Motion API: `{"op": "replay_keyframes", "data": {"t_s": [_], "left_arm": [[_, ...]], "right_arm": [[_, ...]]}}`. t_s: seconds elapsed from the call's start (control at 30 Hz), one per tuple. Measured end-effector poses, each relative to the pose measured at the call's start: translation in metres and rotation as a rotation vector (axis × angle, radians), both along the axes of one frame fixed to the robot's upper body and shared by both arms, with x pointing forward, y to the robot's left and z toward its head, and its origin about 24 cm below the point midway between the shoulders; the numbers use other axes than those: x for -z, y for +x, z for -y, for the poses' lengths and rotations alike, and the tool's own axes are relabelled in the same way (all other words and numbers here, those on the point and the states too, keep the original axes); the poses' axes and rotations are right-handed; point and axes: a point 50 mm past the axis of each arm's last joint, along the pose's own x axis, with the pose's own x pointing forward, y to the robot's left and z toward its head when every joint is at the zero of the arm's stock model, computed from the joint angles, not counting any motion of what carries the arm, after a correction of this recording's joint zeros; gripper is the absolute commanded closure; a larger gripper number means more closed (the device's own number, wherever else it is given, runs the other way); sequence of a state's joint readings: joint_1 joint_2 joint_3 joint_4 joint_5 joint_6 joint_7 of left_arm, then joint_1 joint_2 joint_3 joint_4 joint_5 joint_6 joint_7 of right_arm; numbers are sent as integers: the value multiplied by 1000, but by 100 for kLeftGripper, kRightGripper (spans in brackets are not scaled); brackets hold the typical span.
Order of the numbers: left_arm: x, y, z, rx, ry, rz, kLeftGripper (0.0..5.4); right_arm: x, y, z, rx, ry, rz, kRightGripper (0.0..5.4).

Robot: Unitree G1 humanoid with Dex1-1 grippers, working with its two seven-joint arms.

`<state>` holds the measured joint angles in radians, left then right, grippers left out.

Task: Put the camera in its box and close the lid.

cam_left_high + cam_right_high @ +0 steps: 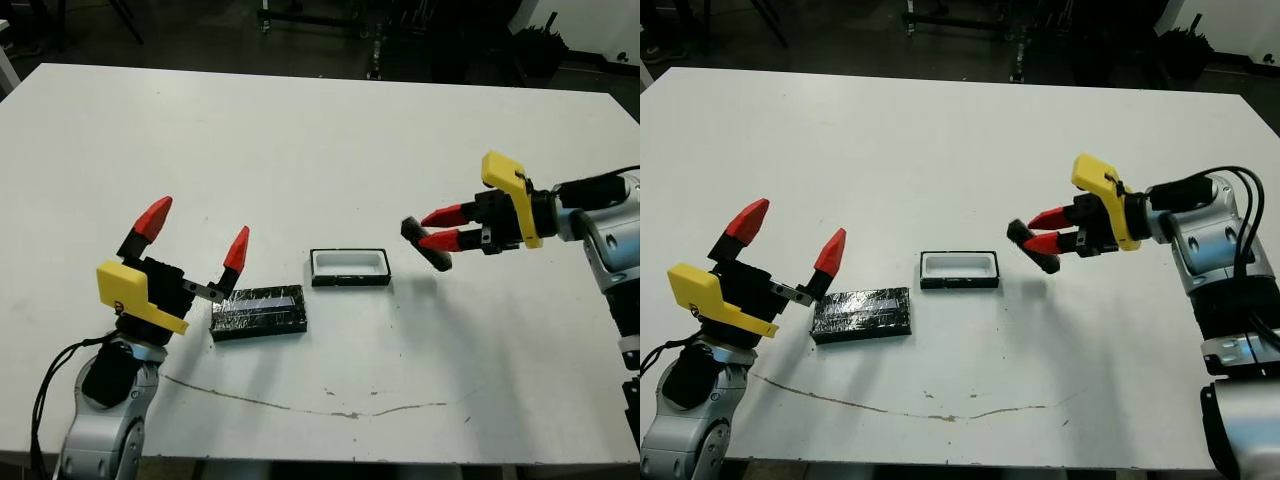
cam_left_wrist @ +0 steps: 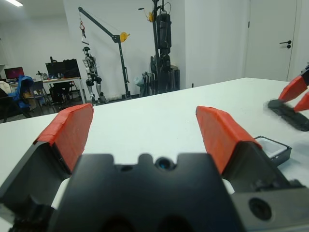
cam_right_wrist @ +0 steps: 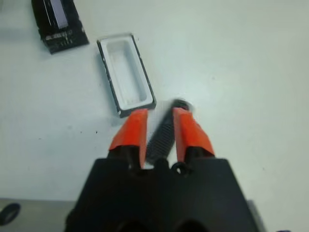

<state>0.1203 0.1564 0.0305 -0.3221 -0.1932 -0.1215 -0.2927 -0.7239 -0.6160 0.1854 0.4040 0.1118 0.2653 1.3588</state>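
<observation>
The box (image 1: 349, 267), a shallow black tray with a white hollow, lies near the table's middle with nothing in it. To its left lies the lid (image 1: 258, 312), glossy black with a pale stripe on top. My right gripper (image 1: 437, 230) is shut on the camera (image 1: 425, 244), a thin black slab held in the air to the right of the box and a little above the table. The right wrist view shows the camera (image 3: 164, 131) pinched between the red fingers, with the box (image 3: 125, 73) ahead. My left gripper (image 1: 195, 234) stands open just left of the lid, holding nothing.
A thin dark scratch line (image 1: 300, 405) runs along the white table (image 1: 300, 140) near its front edge. Beyond the table's far edge stand dark equipment frames (image 1: 330, 15). In the left wrist view a crane stand and robot rig (image 2: 159, 43) stand in the room behind.
</observation>
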Motion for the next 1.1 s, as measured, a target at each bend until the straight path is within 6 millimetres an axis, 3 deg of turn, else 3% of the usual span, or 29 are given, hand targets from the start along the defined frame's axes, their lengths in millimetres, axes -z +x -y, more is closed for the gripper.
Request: {"op": "replay_keyframes", "data": {"t_s": [0.27,0.43,0.77,0.97,1.1], "left_arm": [[0,0,1,3,-3,-6,0],[-1,0,2,-4,-7,-2,0],[-1,0,2,-2,-8,-4,0],[-1,0,2,-4,-8,-5,0],[0,0,2,-6,-7,-8,0]], "right_arm": [[-13,13,-7,-6,76,23,539],[-23,22,-11,-4,76,33,539],[-16,28,-9,30,82,34,539],[-20,26,-9,259,74,285,539],[-1,14,-16,485,74,291,524]]}}
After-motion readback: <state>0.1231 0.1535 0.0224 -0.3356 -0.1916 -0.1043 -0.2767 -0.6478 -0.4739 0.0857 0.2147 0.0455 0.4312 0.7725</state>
